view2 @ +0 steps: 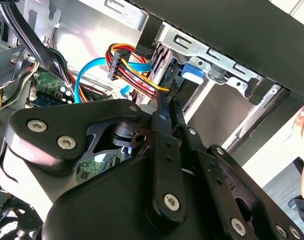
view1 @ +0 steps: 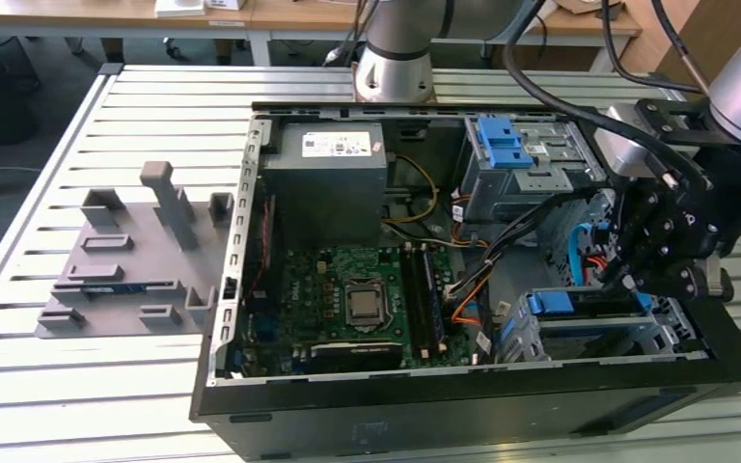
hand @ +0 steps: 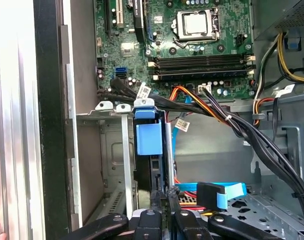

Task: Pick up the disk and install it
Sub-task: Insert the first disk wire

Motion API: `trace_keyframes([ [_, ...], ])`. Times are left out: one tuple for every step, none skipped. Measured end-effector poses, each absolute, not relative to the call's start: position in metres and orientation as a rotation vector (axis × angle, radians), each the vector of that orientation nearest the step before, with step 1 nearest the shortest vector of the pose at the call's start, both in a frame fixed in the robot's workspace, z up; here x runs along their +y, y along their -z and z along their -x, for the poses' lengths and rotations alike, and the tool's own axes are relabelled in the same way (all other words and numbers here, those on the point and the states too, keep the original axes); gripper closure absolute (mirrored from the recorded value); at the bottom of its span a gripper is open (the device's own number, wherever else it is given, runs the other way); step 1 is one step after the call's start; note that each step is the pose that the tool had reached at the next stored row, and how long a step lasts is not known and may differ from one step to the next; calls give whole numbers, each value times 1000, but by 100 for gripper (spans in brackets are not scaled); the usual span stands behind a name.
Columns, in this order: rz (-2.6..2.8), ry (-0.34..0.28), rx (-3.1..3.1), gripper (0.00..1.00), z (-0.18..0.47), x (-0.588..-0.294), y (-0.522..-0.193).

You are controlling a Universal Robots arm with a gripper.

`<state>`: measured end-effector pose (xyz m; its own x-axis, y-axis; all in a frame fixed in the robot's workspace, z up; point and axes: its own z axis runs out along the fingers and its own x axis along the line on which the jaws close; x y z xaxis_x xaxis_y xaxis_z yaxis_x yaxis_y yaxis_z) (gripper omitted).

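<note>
- Disk: slim flat slab with a dark body and a glossy blue plastic frame. Seated in a slot of the drive cage at the case's lower corner, on the exterior view's right.
- Gripper: black jointed metal links with round screw heads. Fingers drawn narrow and pinched on the disk's near edge, as seen in both wrist views.
- Drive cage: bare sheet steel, stamped with slots and folded tabs, dull grey.
- Computer case: black, boxy, lying open on a slatted metal table.
- Inside the case, a green motherboard with a square silver processor socket, and a grey power supply above it.
- Crowding the cage: a bundle of orange, red and black cables crossing just past the disk's blue end, and a flat light-blue cable beside the fingers.
- Well apart, on the exterior view's left: a grey moulded fixture with upright posts.
- Disk seen edge-on in the first wrist view. Long axis along the cage slot, across the exterior view, with the blue tab end toward the motherboard and the other end toward the gripper.
</note>
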<state>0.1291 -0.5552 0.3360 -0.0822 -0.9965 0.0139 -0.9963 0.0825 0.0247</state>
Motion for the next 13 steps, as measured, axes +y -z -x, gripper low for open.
trace_keyframes([
  [-2111,13,-2289,83,-129,-556,-336],
  [-2115,13,-2286,83,-129,-556,-336],
  [-2119,13,-2283,83,-129,-556,-336],
  [-2123,13,-2278,83,-129,-557,-336],
  [-2127,13,-2275,83,-129,-557,-336],
  [-2128,13,-2274,83,-129,-557,-336],
  [-2128,13,-2274,83,-129,-557,-335],
  [-2128,13,-2274,83,-129,-557,-335],
  [-2128,13,-2274,83,-129,-557,-335],
  [-2128,13,-2274,83,-129,-557,-335],
  [-2129,14,-2274,83,-129,-557,-335],
  [-2129,14,-2274,83,-129,-556,-335],
  [-2129,14,-2274,83,-129,-556,-335],
])
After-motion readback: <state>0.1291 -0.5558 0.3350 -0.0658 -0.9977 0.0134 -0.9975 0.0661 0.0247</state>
